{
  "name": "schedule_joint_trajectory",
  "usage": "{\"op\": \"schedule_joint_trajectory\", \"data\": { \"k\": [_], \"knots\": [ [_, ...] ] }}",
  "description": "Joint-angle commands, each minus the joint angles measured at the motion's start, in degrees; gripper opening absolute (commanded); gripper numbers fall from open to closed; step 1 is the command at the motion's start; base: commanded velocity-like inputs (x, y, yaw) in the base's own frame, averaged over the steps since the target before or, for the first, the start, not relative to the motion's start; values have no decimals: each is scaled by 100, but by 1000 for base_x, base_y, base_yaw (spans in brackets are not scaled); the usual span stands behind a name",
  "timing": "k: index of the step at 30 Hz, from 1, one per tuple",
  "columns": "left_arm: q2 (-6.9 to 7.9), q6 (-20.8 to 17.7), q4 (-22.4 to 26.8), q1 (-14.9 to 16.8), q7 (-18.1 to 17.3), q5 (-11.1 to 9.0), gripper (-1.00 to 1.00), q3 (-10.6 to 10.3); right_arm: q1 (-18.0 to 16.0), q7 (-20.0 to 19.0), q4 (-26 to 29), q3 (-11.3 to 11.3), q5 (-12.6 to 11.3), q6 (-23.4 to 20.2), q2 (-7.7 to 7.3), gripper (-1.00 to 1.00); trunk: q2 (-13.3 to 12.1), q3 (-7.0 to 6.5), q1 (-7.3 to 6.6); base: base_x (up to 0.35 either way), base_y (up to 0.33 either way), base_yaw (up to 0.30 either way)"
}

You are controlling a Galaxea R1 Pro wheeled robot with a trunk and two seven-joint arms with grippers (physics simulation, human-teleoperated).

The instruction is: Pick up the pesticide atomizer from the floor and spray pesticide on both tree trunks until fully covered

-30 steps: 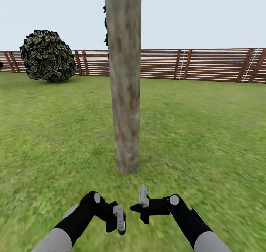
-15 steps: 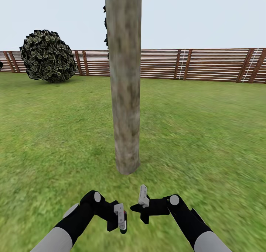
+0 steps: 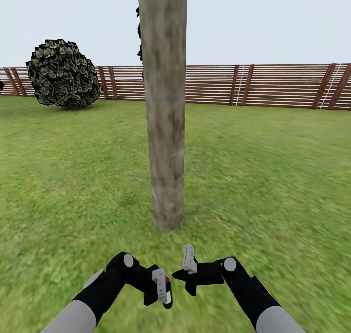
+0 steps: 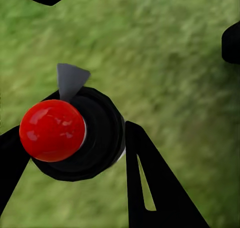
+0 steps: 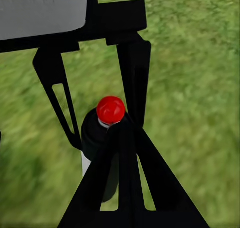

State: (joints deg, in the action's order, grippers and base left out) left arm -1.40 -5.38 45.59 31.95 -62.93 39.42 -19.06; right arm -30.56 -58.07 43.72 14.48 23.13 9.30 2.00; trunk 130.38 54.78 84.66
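Our left gripper (image 4: 75,158) is clamped on the pesticide atomizer (image 4: 75,138), its red cap (image 4: 51,130) between the fingers, well above the floor (image 3: 273,177). Our right gripper (image 3: 187,269) is closed. The tree trunk (image 3: 165,128) rises just ahead of both.

Since a second ago, left end effector (image 3: 162,289) shifted slightly toward the right end effector (image 3: 187,269) and a little higher in the head view, narrowing the gap between the two. Grey finger plate now tilted a touch more. Red cap of the pesticide atomizer (image 3: 166,280), hidden a second ago, now peeking out just beside that plate on the side facing the right end effector. Black bottle (image 4: 95,133) sitting between the left end effector's fingers (image 4: 150,188) in the left wrist view.
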Motion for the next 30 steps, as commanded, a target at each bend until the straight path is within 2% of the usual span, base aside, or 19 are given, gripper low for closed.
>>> {"op": "schedule_joint_trajectory", "data": {
  "k": [1, 30],
  "knots": [
    [-4, -53, 8, 3, -26, 6, -100, -1, -2, -3, 5, -7, 60, 56, 2, -100, 2, 5, -1, 0, 0, 0],
    [-65, -43, -13, 4, -26, -22, -100, 4, -2, -3, 5, -7, 60, 61, 2, -100, 2, 5, -1, 0, 0, 0]
  ]
}}
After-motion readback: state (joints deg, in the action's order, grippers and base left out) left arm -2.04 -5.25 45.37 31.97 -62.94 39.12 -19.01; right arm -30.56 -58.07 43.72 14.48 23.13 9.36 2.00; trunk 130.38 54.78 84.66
